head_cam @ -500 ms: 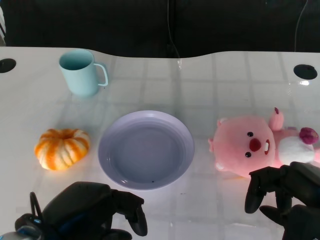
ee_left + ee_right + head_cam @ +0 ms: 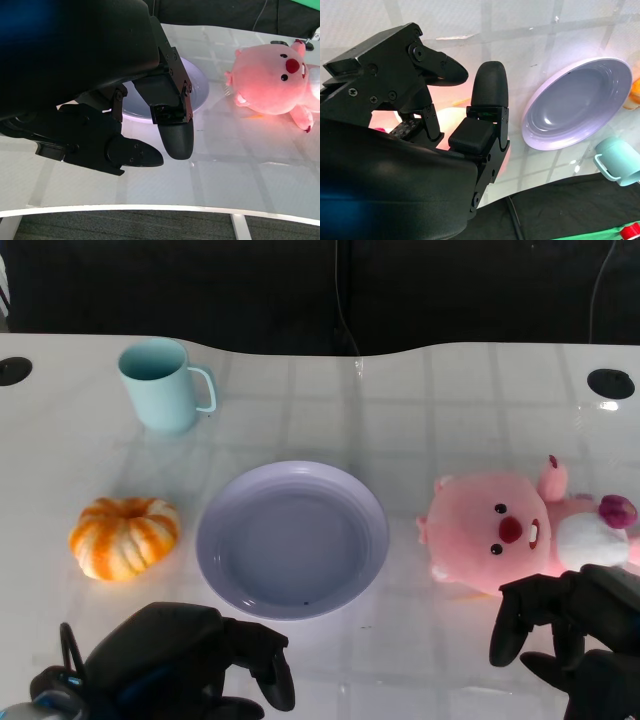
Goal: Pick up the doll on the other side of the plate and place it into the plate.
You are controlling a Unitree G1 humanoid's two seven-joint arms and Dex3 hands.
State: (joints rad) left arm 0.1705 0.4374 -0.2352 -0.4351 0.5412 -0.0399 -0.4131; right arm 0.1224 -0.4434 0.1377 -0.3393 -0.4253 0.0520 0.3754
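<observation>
A pink plush doll (image 2: 510, 532) with a red nose lies on the table to the right of the lavender plate (image 2: 292, 538); the left wrist view also shows the doll (image 2: 272, 80) beyond the plate (image 2: 200, 82). My right hand (image 2: 575, 640) hovers just in front of the doll, fingers apart, holding nothing; in its wrist view its fingers (image 2: 487, 92) are spread above the pink doll (image 2: 455, 117), beside the plate (image 2: 580, 100). My left hand (image 2: 180, 665) stays low at the near left of the plate, empty, its fingers (image 2: 172, 132) loosely extended.
An orange-and-white pumpkin (image 2: 124, 536) sits left of the plate. A light teal mug (image 2: 160, 385) stands at the back left; the mug (image 2: 620, 160) also shows in the right wrist view. Two round holes (image 2: 610, 383) mark the table's far corners.
</observation>
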